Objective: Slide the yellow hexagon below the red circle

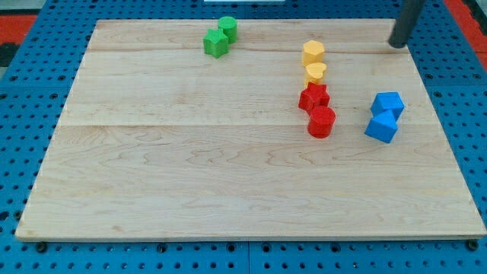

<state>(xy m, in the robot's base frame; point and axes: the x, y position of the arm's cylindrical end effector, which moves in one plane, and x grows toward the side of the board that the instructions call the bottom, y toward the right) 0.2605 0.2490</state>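
Progress looks nil, I judge: yellow hexagon (313,52) sits at the top of a column, above a yellow heart (316,72), red star (313,97) and red circle (322,122); my tip (395,45), fingerless, holding nothing, stands well apart toward the view's right.

Surface (190,183) carried eight blocks. Two green: one circle (227,28), one star-like (216,43). Two yellow: one hexagon (313,52), one heart-like (315,73). Two red: one star (313,97), one circle (321,122). Two blue (388,103) (381,126), shapes unclear.
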